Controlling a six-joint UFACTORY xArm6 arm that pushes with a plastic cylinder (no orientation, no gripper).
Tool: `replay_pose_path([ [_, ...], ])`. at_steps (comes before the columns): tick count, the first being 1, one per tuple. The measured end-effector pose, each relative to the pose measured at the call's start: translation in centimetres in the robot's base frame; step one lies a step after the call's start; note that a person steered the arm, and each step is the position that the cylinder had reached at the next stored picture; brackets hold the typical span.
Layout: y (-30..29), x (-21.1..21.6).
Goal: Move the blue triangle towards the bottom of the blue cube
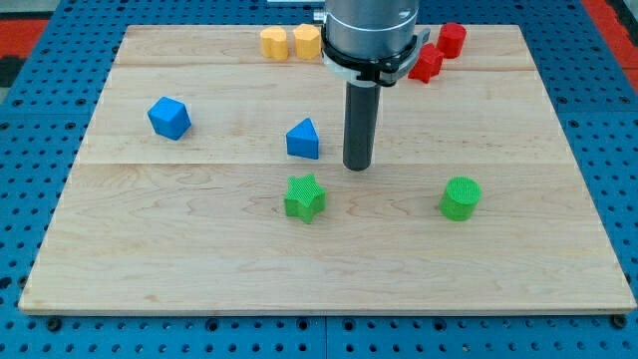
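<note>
So the small blue triangle block is sitting flat on the light wooden board, roughly mid-board, with its point facing the view's top. The chunky blue cube is well off to the view's left and a touch higher up, turned at an angle so a corner faces us. Nothing's touching either one, and they're well apart.

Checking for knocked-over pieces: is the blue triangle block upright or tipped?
Upright: the blue triangle block sits flat on the wooden board, apex up, my tip just right of it.
</note>
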State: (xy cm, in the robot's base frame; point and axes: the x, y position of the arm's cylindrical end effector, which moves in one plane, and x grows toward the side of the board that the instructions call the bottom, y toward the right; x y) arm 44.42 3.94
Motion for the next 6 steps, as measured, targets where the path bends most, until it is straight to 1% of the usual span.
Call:
replay_pose_path([
  [1,-0.2,-0.2],
  [2,-3.4,-2.5],
  [3,-5.2,-2.9],
  [5,-12.7,-3.7],
  [6,-19.1,-4.2],
])
